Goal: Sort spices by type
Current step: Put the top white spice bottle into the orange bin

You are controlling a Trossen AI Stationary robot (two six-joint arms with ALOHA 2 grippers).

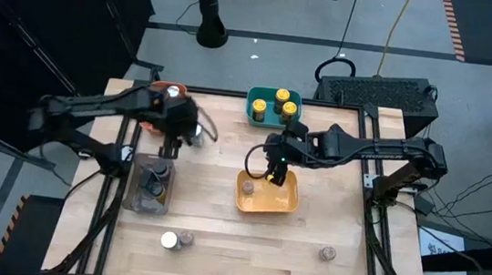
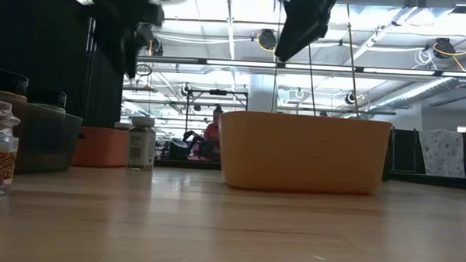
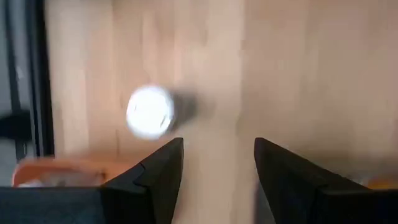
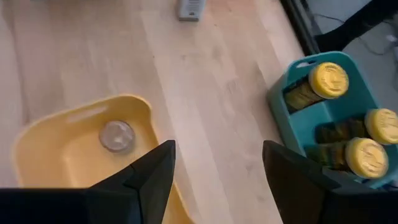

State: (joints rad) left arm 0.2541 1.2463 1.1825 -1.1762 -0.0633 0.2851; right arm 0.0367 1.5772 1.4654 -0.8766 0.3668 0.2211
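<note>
A white-lidded spice jar (image 3: 149,112) stands on the table (image 1: 219,217) beside the orange bin (image 1: 154,100); the low view shows this jar (image 2: 142,143) upright. My left gripper (image 3: 217,168) hovers open above the wood just short of it, with nothing between its fingers. My right gripper (image 4: 214,174) hangs open and empty over the yellow bin (image 1: 280,201), where a grey-lidded jar (image 4: 117,135) stands on the bin's floor. Three yellow-lidded jars (image 1: 281,105) stand in the teal bin (image 1: 253,111), and black-lidded jars (image 1: 154,183) in the grey bin (image 1: 134,201).
Near the table's front edge stand a white-lidded jar (image 1: 168,239) with a grey-lidded one (image 1: 186,239) beside it, and a single jar (image 1: 327,253) farther right. Bare wood lies between the bins and along the near middle.
</note>
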